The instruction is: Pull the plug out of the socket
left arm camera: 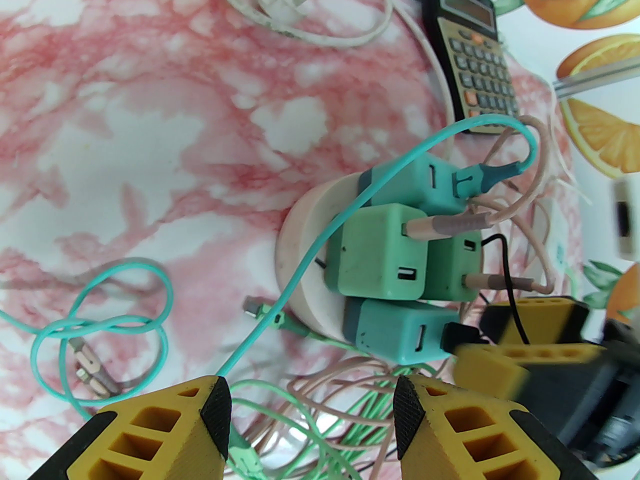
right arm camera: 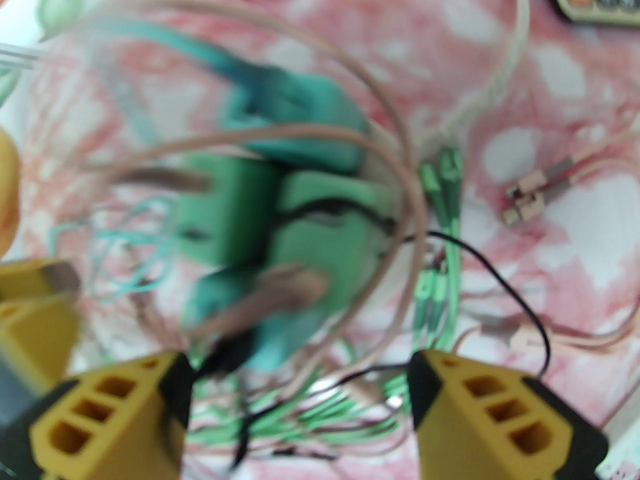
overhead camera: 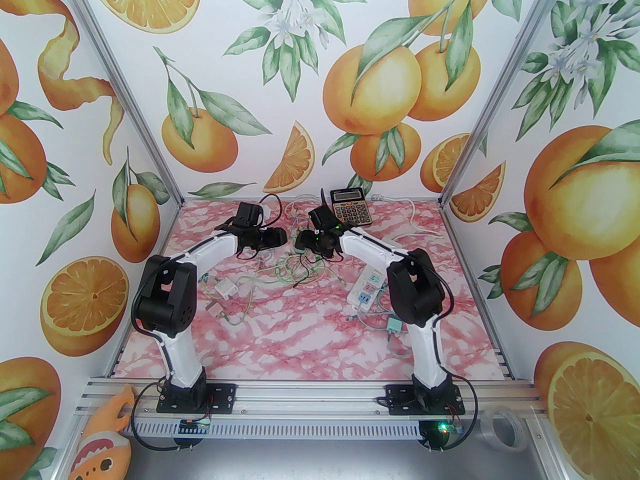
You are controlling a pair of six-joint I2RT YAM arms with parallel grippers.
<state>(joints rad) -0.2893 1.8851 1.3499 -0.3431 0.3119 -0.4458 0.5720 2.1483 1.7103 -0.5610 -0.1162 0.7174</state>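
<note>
Both jaws at round socket [left arm camera: 295, 248], mid table [left arm camera: 125, 133].
L jaws released, empty, over cables [left arm camera: 325, 413]; R jaws released, just beside blk plug [left arm camera: 454, 339] in teal charger [left arm camera: 390, 333].

Your left arm [overhead camera: 170, 308] rises from its base, bends at the elbow and reaches forward and inward. Your right arm [overhead camera: 415, 293] mirrors it. Both forearms slope toward the middle, so the left gripper [overhead camera: 277, 238] and right gripper [overhead camera: 304, 242] face each other, tips just beside one another. In the left wrist view, your left gripper's jaws stand apart and grip nothing, and the right gripper's yellow fingers [left arm camera: 530, 313] sit close by at the right. The right wrist view is blurred, but its jaws stand wide apart with nothing clamped.
</note>
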